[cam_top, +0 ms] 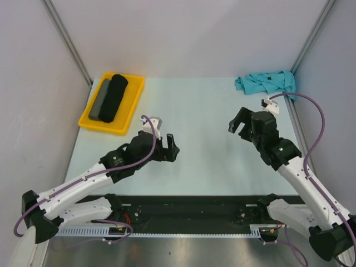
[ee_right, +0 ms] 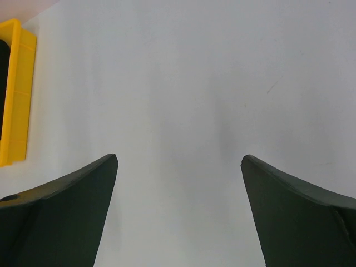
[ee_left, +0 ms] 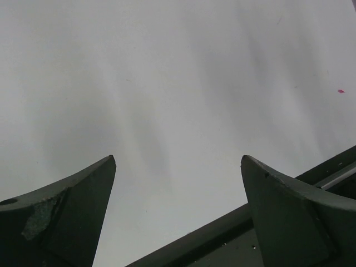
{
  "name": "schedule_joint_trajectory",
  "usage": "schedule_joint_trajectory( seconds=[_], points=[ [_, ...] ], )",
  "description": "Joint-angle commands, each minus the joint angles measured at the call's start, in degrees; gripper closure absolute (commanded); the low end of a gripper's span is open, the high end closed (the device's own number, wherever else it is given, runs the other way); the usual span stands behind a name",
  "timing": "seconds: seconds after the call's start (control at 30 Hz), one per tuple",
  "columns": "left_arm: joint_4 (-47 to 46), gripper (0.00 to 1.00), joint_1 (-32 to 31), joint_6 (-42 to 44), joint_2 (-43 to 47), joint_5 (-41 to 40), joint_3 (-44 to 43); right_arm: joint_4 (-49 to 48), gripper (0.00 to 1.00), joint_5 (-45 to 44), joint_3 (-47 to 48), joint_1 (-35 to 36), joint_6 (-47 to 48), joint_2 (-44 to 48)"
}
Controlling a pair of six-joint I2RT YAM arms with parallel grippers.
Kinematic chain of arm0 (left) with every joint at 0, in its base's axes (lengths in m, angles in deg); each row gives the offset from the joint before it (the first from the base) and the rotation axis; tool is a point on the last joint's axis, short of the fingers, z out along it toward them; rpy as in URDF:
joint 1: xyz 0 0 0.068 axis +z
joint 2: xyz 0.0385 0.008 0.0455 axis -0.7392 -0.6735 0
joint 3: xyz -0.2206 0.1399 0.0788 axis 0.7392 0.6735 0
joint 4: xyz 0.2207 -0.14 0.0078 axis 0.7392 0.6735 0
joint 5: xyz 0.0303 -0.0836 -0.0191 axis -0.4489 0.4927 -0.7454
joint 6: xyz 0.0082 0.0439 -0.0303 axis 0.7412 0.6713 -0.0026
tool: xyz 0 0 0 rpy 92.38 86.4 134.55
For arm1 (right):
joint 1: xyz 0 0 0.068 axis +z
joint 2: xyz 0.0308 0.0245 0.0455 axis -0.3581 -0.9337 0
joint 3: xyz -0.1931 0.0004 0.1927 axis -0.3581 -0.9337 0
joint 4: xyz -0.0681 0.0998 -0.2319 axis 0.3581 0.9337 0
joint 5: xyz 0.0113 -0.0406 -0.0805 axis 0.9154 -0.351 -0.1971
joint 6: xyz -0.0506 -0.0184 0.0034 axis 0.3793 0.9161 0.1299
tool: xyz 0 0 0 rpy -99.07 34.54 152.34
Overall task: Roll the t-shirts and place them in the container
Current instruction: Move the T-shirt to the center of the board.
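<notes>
The left tool [ee_left: 178, 161] fills the bottom of its wrist view, its two dark fingers [ee_left: 67, 217] standing wide apart over the bare pale surface [cam_top: 206, 105] with nothing between them; the right tool [ee_right: 179, 158] looks the same in its own view, spread and empty. The turquoise t-shirt [cam_top: 266, 82] lies crumpled, not rolled, at the far right corner of the surface, close to the right wall; a small dark patch shows near its middle; a purple cable [cam_top: 311, 105] from the right arm passes just beside it. The right tool is near the shirt, on its near side and slightly left, not touching it; the left tool sits around the middle of the surface, well apart from the shirt. At the far left a yellow tray [cam_top: 89, 121] holds a black roll [cam_top: 114, 95] and a grey roll [cam_top: 100, 101] side by side and touching, the grey one on the left. A black rail [cam_top: 194, 208] runs along the near edge by the arm bases.
</notes>
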Motion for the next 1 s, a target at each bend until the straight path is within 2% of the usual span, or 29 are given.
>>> schedule_joint_trajectory(
  seconds=[0.0,0.1,0.27,0.3,0.37,0.57,0.7,0.83,0.93,0.97],
  points=[
    [1.0,0.00,1.0,-0.1,-0.7,4.4,-3.6,-6.3,0.00,0.4,0.4,-2.2,2.9,-2.4],
    [-1.6,0.00,3.1,0.2,0.6,9.0,-1.3,-12.7,0.00,4.4,0.4,-7.7,3.2,-6.2],
    [-3.3,0.00,9.4,-1.7,1.1,18.0,0.3,-28.4,0.02,11.2,1.1,-22.0,1.5,-16.6],
    [-3.7,0.00,10.2,-1.6,1.8,18.5,0.7,-33.0,0.04,12.2,1.4,-23.9,0.1,-21.2],
    [-3.8,0.00,10.7,-1.5,2.3,18.7,1.0,-36.0,0.07,13.5,2.7,-28.9,-1.0,-26.1],
    [-2.8,0.00,13.1,-1.3,2.4,21.0,-0.3,-47.6,0.13,11.8,9.0,-35.5,-4.4,-40.9],
    [-2.5,0.00,13.8,-0.6,1.2,21.3,-1.6,-54.0,0.15,11.2,15.0,-36.8,-4.7,-50.8],
    [-2.3,0.00,14.9,-0.1,-0.3,21.3,-2.7,-54.0,0.20,11.9,27.8,-38.7,-6.6,-63.5],
    [-1.8,0.00,15.9,0.5,-1.7,21.3,-3.9,-48.3,0.23,12.0,38.2,-39.5,-6.5,-74.0],
    [-1.3,0.00,16.1,0.6,-1.8,21.2,-4.2,-47.5,0.23,12.3,44.8,-39.8,-6.0,-78.7]
  ],
)
